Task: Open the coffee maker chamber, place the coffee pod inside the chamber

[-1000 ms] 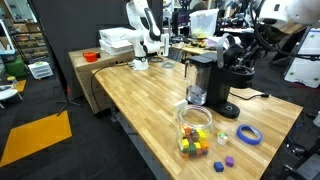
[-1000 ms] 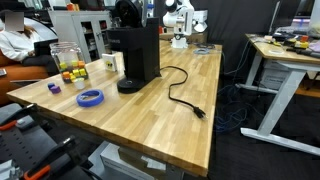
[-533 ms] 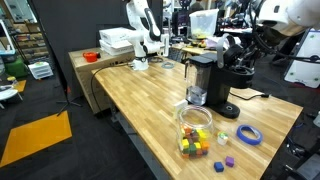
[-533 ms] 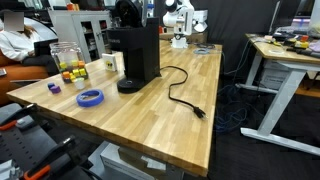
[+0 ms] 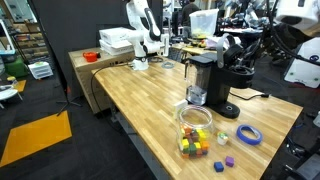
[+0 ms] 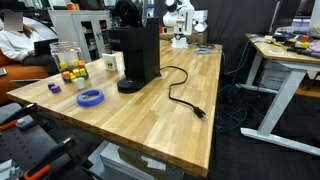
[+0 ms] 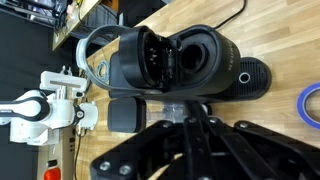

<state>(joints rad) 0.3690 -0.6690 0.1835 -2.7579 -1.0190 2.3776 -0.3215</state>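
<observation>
**Entry: task status**

- **Coffee maker chamber** [image 7: 185, 60]: upper centre of the wrist view, directly above your tool. The lid looks tipped back, with its inner mechanism showing on the left and a round dark cavity exposed on the right. Judged from this, the opening step is done.
- **Coffee pod:** on the table just right of the cube jar in both exterior views. The cavity looks dark and empty, so you should count the placing step as not yet done.
- **Gripper** [image 7: 190, 120]: lower centre of the wrist view. The fingers are drawn together and nothing is visible between them, so you appear to be carrying no pod.
- **Left to do, as a judgement:** pick up the pod and set it into the cavity.

**Entry: what each view adds**

- **Wrist view:** the only one that looks down into the chamber.
- **Both exterior views:** these show the coffee machine [image 6: 135, 55] side-on as a dark block. You cannot read the lid's position from them.
- **An exterior view, lower centre:** the jar of coloured cubes [image 5: 195, 130] stands on the table [image 5: 140, 95]. The blue tape ring [image 5: 248, 134] lies lower right.
- **An exterior view, centre:** the power cord [image 6: 180, 92] trails across the wood. A seated person [image 6: 15, 42] is at upper left.
</observation>
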